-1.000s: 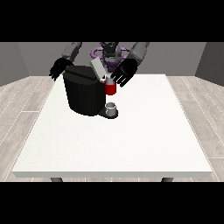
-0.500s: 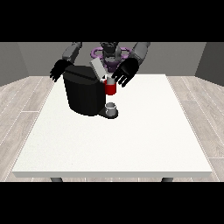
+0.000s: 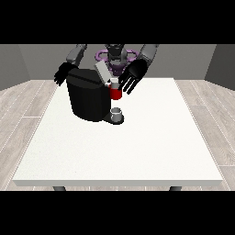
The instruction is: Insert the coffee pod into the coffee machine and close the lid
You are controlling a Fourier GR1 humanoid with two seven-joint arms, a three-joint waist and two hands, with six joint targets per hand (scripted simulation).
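Hand at view's left (image 3: 61, 75) unchanged beside the coffee machine (image 3: 88, 97), fingers hanging relaxed. Lid (image 3: 102, 72) still raised. Coffee pod (image 3: 115, 92) at the machine's head. Hand at view's right (image 3: 132, 75) slightly shifted, fingers spread straight. No legible writing. White bench (image 3: 151, 142).

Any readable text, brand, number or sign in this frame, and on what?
None can be read: the coffee machine, its raised lid, the red part at its front, the cup and the white table show no lettering.
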